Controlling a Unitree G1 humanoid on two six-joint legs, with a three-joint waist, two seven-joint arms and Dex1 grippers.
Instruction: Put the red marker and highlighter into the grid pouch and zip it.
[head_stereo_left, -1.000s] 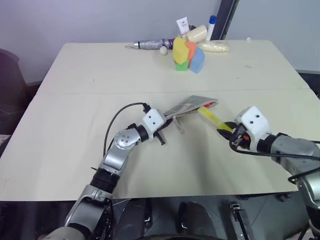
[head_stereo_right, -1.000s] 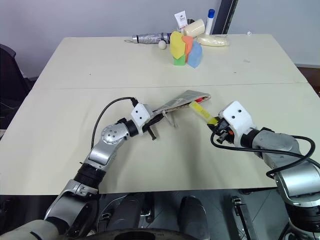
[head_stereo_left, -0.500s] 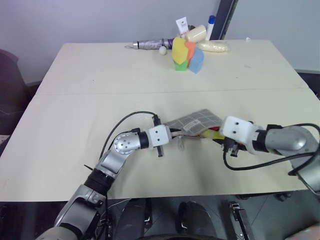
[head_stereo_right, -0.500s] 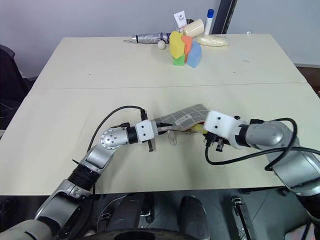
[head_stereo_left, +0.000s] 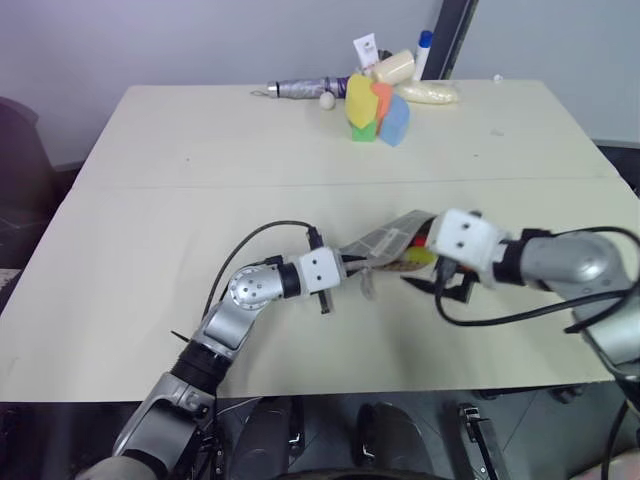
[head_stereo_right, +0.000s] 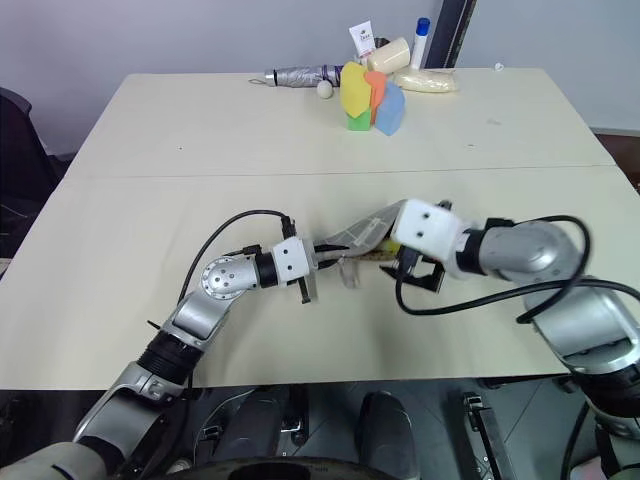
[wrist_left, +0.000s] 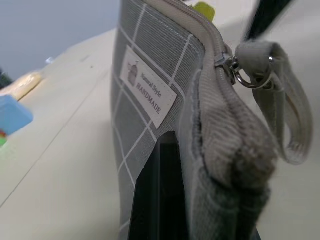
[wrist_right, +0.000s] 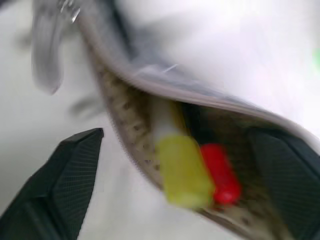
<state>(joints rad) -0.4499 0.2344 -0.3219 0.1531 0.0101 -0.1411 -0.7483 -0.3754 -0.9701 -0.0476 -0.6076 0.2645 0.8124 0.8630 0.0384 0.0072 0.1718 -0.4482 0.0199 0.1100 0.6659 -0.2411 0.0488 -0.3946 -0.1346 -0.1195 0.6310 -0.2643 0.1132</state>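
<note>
Grey grid pouch (head_stereo_left: 385, 243) pinched in your left gripper (head_stereo_left: 350, 268), right gripper (head_stereo_right: 418, 272) spread at its mouth, highlighter (wrist_right: 182, 170) and red marker (wrist_right: 221, 174) inside, foam blocks (head_stereo_left: 376, 110) well beyond.

My beige table (head_stereo_left: 150, 250) carries coloured foam blocks (head_stereo_left: 376, 110), a folded umbrella (head_stereo_left: 305, 89) and bottles (head_stereo_left: 392, 66) at its far edge.

My left gripper (head_stereo_left: 345, 268) holds the grey grid pouch (head_stereo_left: 385, 242) raised, mouth open. Inside lie the yellow highlighter (wrist_right: 182, 170) and red marker (wrist_right: 222, 175), side by side, ends protruding.
</note>
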